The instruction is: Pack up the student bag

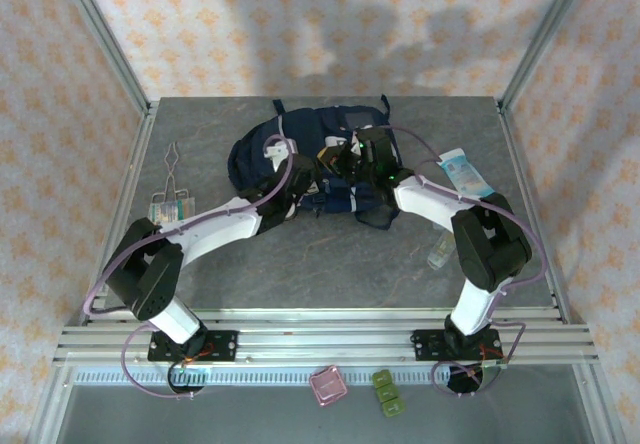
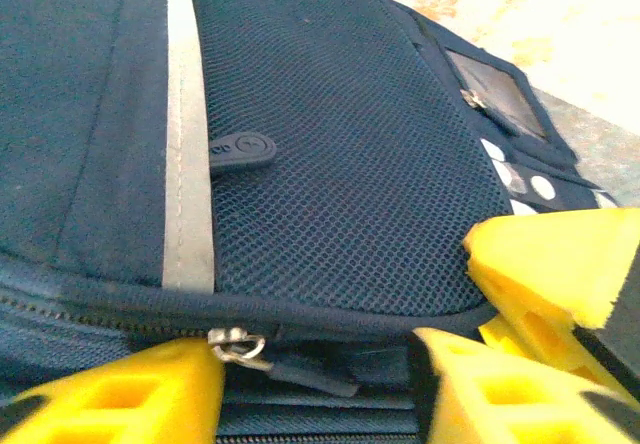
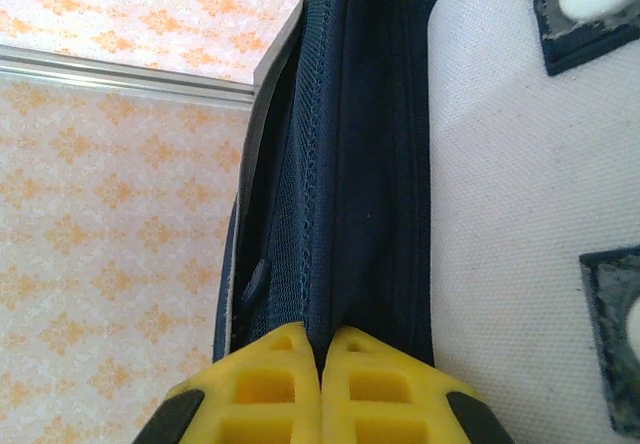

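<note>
One student bag (image 3: 370, 164) fold in right pincer (image 3: 320, 339); left pincer (image 2: 318, 356) partly cropped.

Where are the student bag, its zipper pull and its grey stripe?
student bag (image 1: 248, 159): top view, navy fabric at its left.
zipper pull (image 2: 238, 346): left wrist view, its metal ring.
grey stripe (image 2: 187, 134): left wrist view, mid-stripe.

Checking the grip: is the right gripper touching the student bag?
Touching. Right wrist view: the right gripper is pinched shut on a navy fold of the student bag.
</note>
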### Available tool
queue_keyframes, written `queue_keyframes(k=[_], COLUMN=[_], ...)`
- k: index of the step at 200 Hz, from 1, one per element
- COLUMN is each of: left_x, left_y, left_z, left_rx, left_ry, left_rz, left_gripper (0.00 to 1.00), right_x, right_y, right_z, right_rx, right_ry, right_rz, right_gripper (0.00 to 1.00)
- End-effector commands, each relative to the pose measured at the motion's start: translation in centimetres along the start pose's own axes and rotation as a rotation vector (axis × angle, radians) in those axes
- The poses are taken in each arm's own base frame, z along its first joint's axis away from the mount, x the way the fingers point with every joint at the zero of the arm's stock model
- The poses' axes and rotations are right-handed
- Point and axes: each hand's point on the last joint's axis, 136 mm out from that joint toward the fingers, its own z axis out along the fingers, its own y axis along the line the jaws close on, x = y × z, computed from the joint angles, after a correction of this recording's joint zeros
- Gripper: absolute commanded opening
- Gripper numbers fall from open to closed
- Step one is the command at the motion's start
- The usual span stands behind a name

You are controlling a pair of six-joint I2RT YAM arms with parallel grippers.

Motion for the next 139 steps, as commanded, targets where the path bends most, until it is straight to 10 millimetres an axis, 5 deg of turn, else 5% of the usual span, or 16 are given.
queue_keyframes(k=[1,41,83,139], left_x=[1.6,1.0,0.5,-2.6], left_y=[4.3,6.5,9.2,4.4], left_z=[0.6,-0.9,-2.7,-5.7], left_rx=[-0.199,-0.236,-0.251,0.084], left_ry=[0.022,0.011,0.034,0.018], left_rz=[0.076,0.100,0.113,0.082], left_gripper=[0.42,0.23,0.14,0.56], right_x=[-0.7,-0.8,-0.9,-0.9], right_y=[10.4,10.3,10.1,10.1], right_z=[-3.5,-3.7,-3.9,-3.6], right_rx=[-0.325,-0.316,-0.310,-0.308], right_ry=[-0.053,-0.061,-0.074,-0.065], right_rz=[-0.141,-0.148,-0.147,-0.145], right_gripper=[0.00,0.00,0.00,0.00])
